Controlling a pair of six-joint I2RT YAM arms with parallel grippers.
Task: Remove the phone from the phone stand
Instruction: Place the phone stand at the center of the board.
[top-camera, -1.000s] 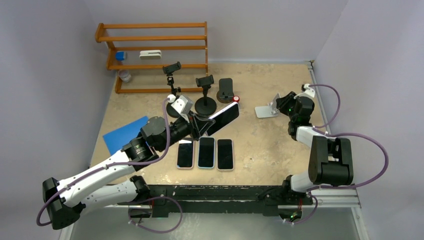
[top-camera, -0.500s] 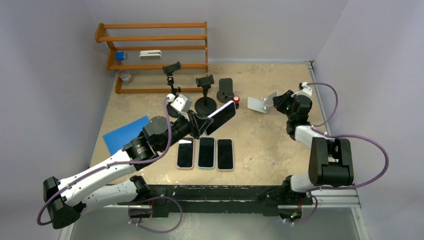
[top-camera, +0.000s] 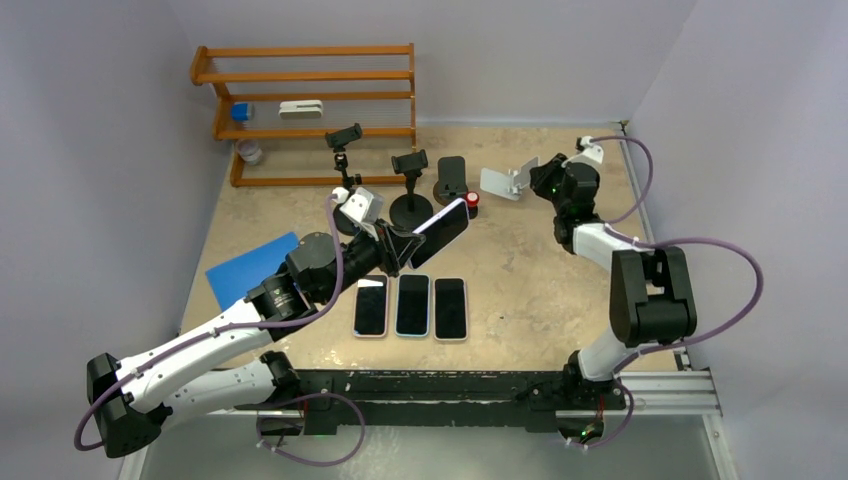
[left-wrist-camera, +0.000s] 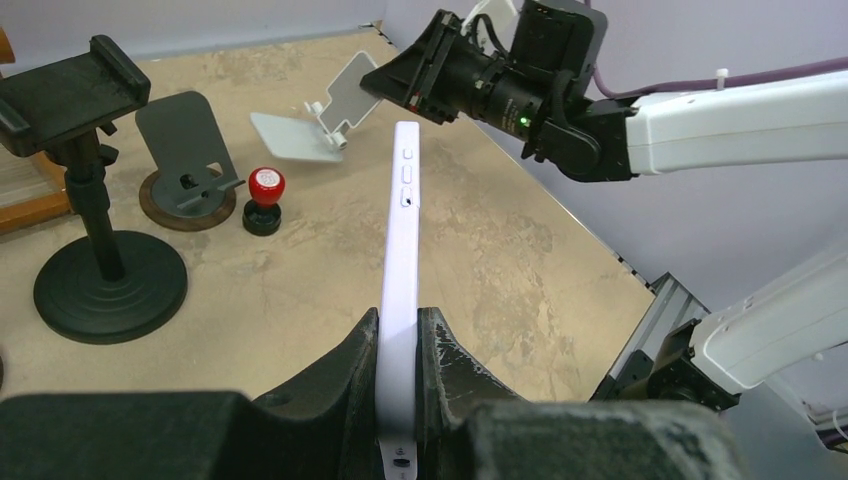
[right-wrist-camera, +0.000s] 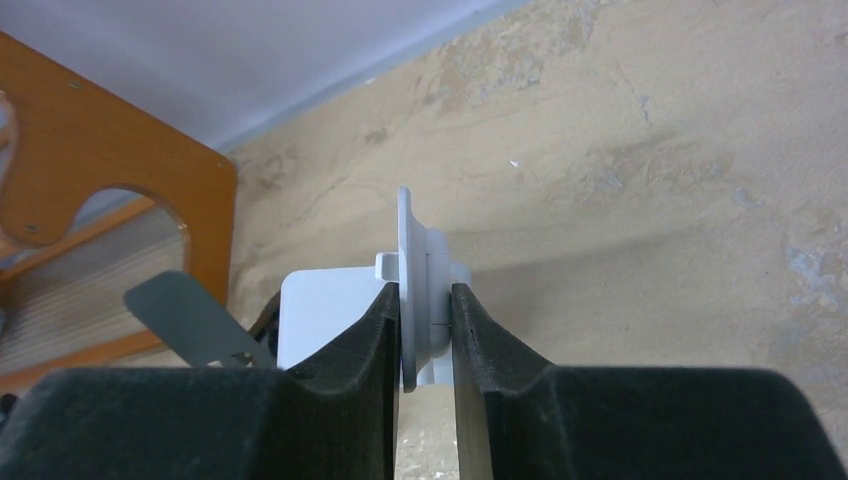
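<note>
I read no text, brand or number anywhere, red knob (left-wrist-camera: 265, 184) top bears a pale mark, too small for me to read

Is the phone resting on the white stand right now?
No, the left gripper holds the phone apart from the white stand.

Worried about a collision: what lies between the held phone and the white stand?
From the top view, only a small red-capped knob lies roughly between the phone and the stand.
</note>
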